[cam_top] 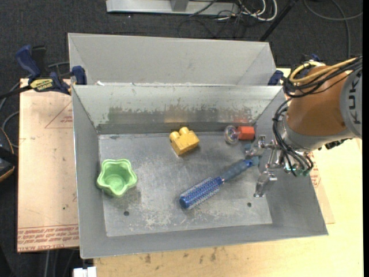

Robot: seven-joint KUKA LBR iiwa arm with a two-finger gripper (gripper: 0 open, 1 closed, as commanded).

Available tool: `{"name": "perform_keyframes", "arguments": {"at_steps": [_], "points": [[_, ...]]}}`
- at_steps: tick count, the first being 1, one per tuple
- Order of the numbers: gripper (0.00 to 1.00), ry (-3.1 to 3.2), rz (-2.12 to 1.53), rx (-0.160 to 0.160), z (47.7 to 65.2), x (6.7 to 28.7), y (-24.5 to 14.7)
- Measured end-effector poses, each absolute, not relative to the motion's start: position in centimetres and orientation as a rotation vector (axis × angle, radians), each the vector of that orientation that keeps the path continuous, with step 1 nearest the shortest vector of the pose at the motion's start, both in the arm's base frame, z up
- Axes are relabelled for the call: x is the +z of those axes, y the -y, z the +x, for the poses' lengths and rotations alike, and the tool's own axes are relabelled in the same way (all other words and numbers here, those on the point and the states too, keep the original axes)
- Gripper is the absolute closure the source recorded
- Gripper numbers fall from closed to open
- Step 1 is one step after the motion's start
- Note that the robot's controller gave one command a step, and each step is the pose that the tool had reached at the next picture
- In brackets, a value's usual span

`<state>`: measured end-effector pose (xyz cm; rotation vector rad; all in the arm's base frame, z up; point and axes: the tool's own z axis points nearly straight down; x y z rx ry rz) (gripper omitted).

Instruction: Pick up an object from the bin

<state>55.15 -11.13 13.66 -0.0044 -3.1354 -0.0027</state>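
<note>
Your gripper [259, 169], right side of grey metal bin [173, 212], fingers apart, empty, sits at handle tip of blue plastic bristle brush [209, 188] lying mid-bin. Prob. light, stiff; handle's slick, so grab nr bristles.

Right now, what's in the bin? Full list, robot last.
bin: one, grey metal, centre of view
cup: one, green, flower-shaped, left of the floor, open side up
block: one, yellow, studded, back centre near the rear wall
brush: one, blue, lying diagonally centre-right, bristle end toward the front, handle toward the back right
small item: one, orange with a clear part on its left, back right by the rear wall
arm: one, orange-covered with cables, reaching in from the right; jaws low over the right side of the floor, just beside the brush's handle end, nothing seen between them
</note>
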Motion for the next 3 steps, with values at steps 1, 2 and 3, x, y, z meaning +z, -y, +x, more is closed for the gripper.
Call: {"name": "perform_keyframes", "arguments": {"at_steps": [1,2,3], "points": [[0.00,3.101,0.520,0.004,57.2,7.4,2.2],[0.00,3.076,0.654,-0.004,55.4,10.1,-2.2],[0.00,3.086,0.586,-0.003,54.4,9.9,-1.7]]}}
